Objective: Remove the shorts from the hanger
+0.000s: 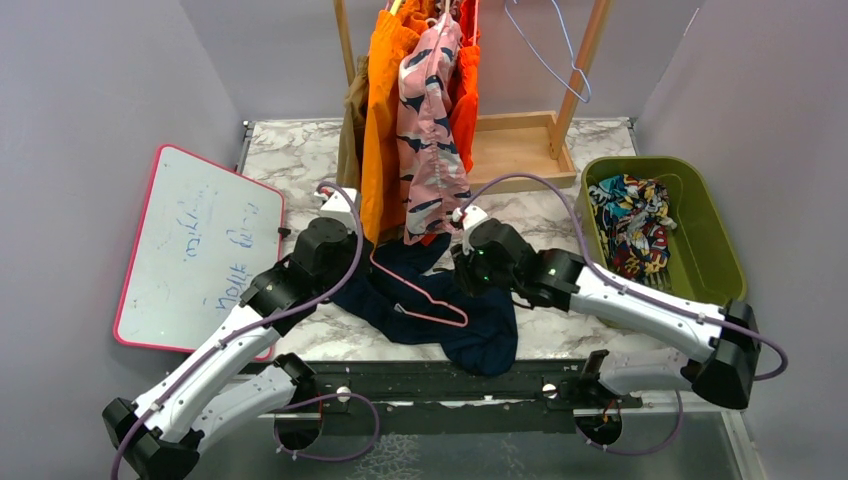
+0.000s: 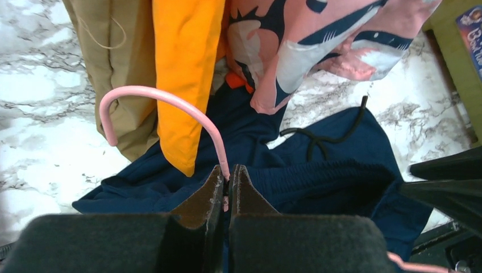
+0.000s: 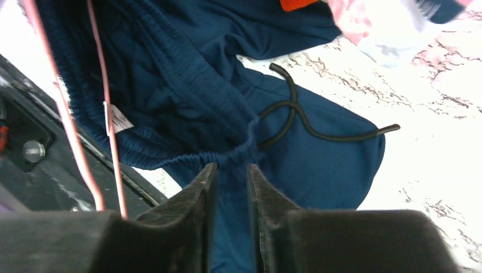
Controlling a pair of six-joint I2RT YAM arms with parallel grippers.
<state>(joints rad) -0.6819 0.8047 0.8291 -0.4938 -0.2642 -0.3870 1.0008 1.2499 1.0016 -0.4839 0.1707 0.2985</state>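
Navy shorts (image 1: 485, 335) lie crumpled on the marble table between the arms, still threaded on a pink hanger (image 1: 425, 300). My left gripper (image 1: 362, 248) is shut on the pink hanger (image 2: 170, 101) just below its hook, as the left wrist view shows (image 2: 229, 173). My right gripper (image 1: 462, 275) stands slightly open at the shorts' elastic waistband (image 3: 187, 85), with navy fabric visible through the narrow gap between its fingers (image 3: 233, 168). A black drawstring (image 3: 295, 116) trails across the cloth.
More shorts hang on the wooden rack (image 1: 520, 145) behind: bright orange (image 1: 385, 120), pink with dark blotches (image 1: 430, 130), tan (image 1: 352, 120), red-orange (image 1: 465, 100). An empty lilac hanger (image 1: 550, 60) hangs to the right. A green bin (image 1: 720, 235) holds comic-print shorts (image 1: 630, 215). A whiteboard (image 1: 200, 250) lies at the left.
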